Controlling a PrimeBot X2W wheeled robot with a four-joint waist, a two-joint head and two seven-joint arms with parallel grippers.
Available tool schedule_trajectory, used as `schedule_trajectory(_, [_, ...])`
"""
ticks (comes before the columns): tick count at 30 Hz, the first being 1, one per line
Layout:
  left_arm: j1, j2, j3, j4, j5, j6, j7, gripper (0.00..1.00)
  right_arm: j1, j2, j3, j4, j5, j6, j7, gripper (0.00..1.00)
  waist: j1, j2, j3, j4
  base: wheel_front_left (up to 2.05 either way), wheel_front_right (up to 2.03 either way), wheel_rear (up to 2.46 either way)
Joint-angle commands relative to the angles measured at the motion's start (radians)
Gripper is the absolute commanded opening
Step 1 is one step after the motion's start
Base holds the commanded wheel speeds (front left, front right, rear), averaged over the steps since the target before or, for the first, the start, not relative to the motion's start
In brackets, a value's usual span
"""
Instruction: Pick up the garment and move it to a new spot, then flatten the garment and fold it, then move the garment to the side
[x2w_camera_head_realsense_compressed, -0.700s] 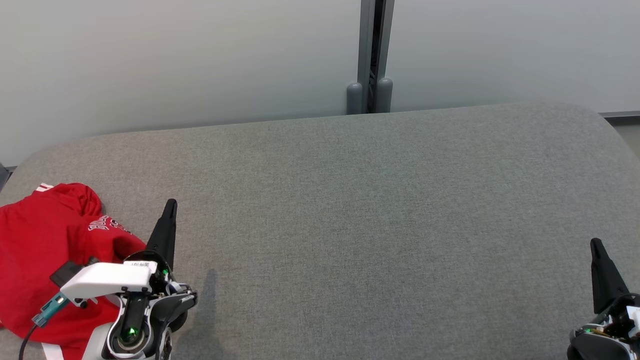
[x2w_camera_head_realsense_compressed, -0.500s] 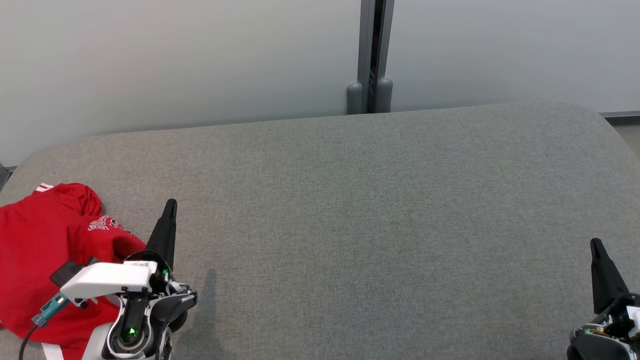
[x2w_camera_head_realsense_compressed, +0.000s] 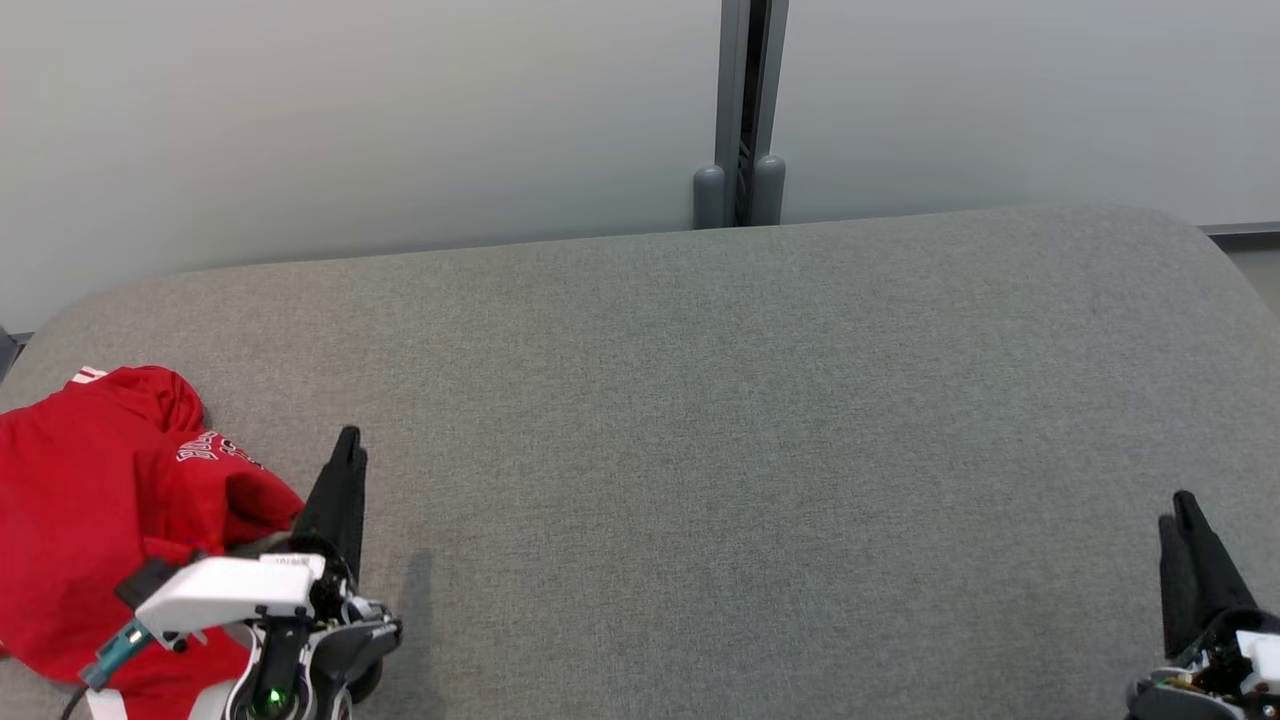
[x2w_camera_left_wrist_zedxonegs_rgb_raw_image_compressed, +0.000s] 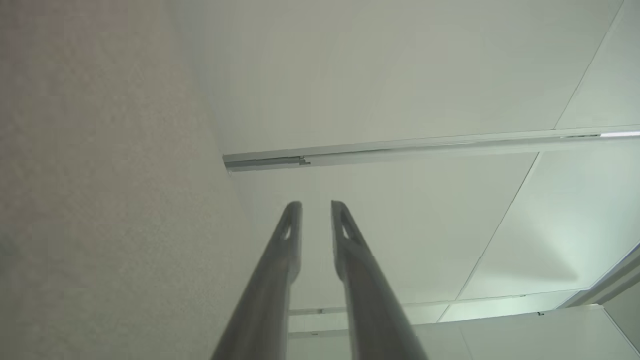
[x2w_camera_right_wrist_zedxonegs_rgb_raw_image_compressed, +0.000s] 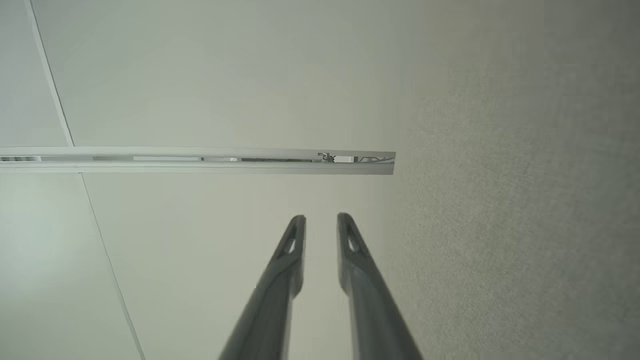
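Grey cushion (x2w_camera_head_realsense_compressed: 700, 400); left gripper (x2w_camera_left_wrist_zedxonegs_rgb_raw_image_compressed: 316, 204) near garment (x2w_camera_head_realsense_compressed: 90, 480), right gripper (x2w_camera_right_wrist_zedxonegs_rgb_raw_image_compressed: 321, 217) far; both narrowly parted, empty

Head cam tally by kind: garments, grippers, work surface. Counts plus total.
red jersey T-shirt: 1
grippers: 2 (left gripper, right gripper)
gray fabric surface: 1
Total: 4

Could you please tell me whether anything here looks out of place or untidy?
Only the red shirt: it lies crumpled in a heap at the left end of the grey cushion, beside the left end effector.
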Motion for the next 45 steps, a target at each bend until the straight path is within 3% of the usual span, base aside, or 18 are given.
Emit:
schedule_trajectory(1, [0.007, -0.001, -0.001, 0.003, 0.000, 0.000, -0.001, 1.00, 0.002, 0.002, 0.001, 0.004, 0.000, 0.000, -0.001, 1.00, 0.0000, -0.0001, 0.000, 0.000, 0.00, 0.00, 0.00])
schedule_trajectory(11, [0.040, -0.001, -0.003, -0.032, 0.021, 0.000, -0.049, 1.00, -0.006, 0.002, 0.040, -0.001, -0.047, 0.000, -0.047, 1.00, 0.0000, -0.0001, 0.002, 0.000, 0.00, 0.00, 0.00])
schedule_trajectory(21, [0.061, 0.000, 0.002, -0.069, 0.060, 0.000, -0.096, 1.00, -0.043, -0.007, 0.064, 0.008, -0.166, 0.000, -0.091, 1.00, 0.0000, -0.0001, 0.004, 0.004, 0.00, 0.00, 0.00])
schedule_trajectory(31, [0.077, 0.002, 0.014, -0.111, 0.133, 0.000, -0.137, 1.00, -0.101, -0.037, 0.103, -0.001, -0.371, 0.000, -0.131, 1.00, 0.0000, -0.0001, 0.005, 0.009, 0.00, 0.00, 0.00])
schedule_trajectory(45, [0.094, 0.004, 0.038, -0.211, 0.339, -0.001, -0.185, 1.00, -0.154, -0.068, 0.168, -0.081, -0.708, 0.000, -0.177, 1.00, 0.0000, -0.0001, 0.011, 0.017, 0.00, 0.00, 0.00])
